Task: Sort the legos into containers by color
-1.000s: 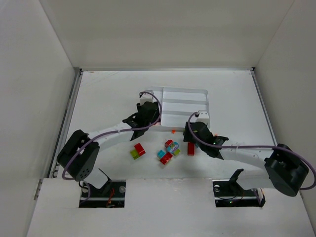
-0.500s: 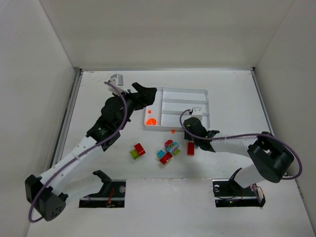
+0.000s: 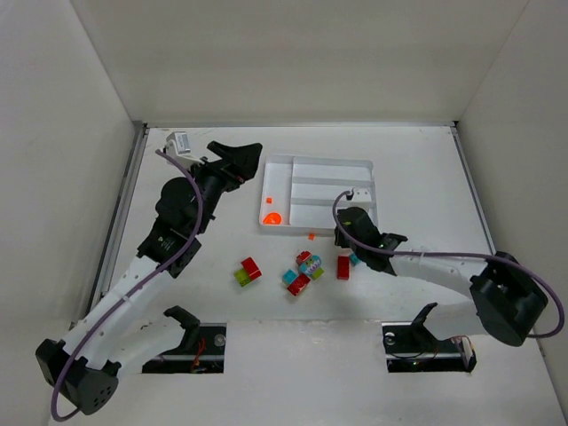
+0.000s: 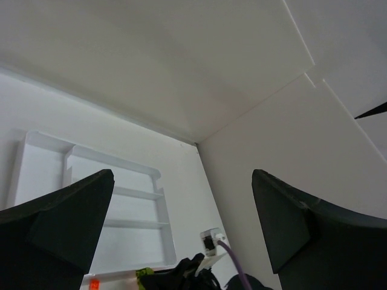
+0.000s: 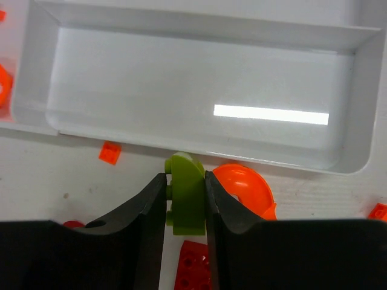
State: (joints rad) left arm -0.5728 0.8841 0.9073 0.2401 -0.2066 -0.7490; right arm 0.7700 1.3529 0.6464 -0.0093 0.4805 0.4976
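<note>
The white tray (image 3: 319,161) holds two orange legos (image 3: 271,216) in its narrow left section. My left gripper (image 3: 240,158) hangs open and empty just left of the tray's far corner; its wrist view looks across the tray (image 4: 151,172) at the walls. My right gripper (image 3: 348,238) sits just outside the tray's near wall (image 5: 121,134), shut on a lime green lego (image 5: 186,193). An orange round piece (image 5: 245,190) and a red brick (image 5: 193,272) lie right beside it.
Loose legos lie on the table in front of the tray: a red and green pair (image 3: 248,271), a mixed cluster (image 3: 302,271), a red brick (image 3: 343,267) and a tiny orange piece (image 3: 311,236). White walls enclose the table.
My left arm lifted away from the tray to the far left and its jaws opened; an orange piece now lies in the side section. My right jaws shut on the green lego.
</note>
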